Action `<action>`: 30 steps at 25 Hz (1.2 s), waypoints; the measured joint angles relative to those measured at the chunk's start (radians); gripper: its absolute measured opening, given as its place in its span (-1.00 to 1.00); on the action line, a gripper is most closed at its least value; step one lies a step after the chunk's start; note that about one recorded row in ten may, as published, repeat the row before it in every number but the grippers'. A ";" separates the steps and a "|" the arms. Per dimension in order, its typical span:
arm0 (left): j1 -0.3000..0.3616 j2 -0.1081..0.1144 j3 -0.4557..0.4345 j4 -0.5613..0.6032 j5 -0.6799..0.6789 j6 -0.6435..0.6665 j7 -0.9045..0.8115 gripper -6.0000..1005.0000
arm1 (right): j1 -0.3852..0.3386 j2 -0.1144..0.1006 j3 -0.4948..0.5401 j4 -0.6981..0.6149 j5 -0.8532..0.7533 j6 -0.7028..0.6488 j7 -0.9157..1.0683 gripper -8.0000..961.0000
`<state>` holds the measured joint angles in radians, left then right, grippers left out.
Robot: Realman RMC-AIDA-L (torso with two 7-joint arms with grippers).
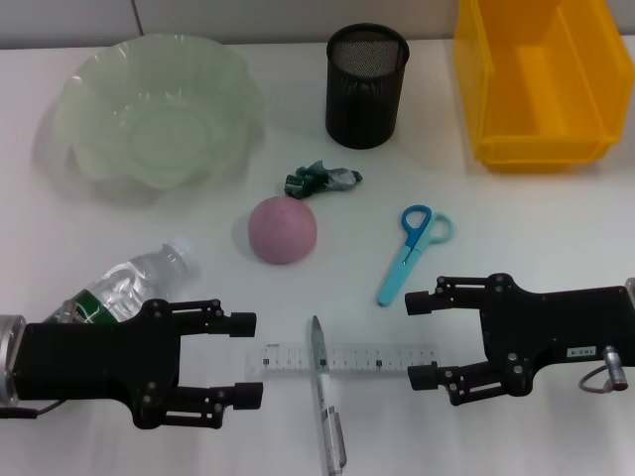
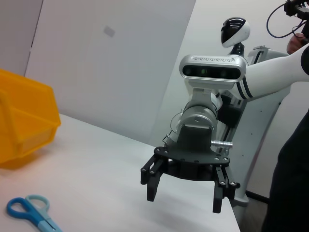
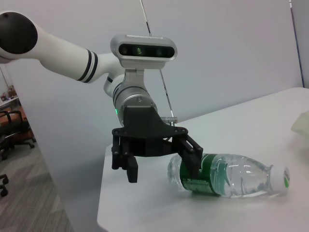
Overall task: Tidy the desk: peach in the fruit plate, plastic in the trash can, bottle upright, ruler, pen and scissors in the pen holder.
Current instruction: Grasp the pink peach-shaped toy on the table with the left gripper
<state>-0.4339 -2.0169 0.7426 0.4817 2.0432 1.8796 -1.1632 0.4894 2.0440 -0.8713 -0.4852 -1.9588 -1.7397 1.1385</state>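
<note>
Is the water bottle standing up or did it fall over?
Fallen over. The water bottle lies on its side on the table, cap pointing toward the pink ball.

1. White desk top, matte, evenly lit, soft shadows
2. Pale grey wall panel behind desk in left wrist view, small grey mark on it
3. Second lighter wall at an angle beside the panel
4. Right wrist view: plain grey wall behind desk edge
5. Grey floor below desk
6. Black office chair on castors far back by the floor
</note>
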 joint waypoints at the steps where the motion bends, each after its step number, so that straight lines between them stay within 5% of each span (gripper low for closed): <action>1: 0.000 0.000 -0.003 0.000 0.000 0.000 0.000 0.53 | 0.000 0.000 0.000 0.000 0.000 0.000 0.000 0.72; 30: -0.006 -0.002 -0.012 0.008 0.000 0.018 -0.003 0.53 | 0.003 -0.001 0.000 -0.004 0.000 0.002 0.000 0.72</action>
<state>-0.4403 -2.0189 0.7308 0.4894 2.0433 1.8980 -1.1658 0.4924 2.0432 -0.8714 -0.4893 -1.9588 -1.7379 1.1381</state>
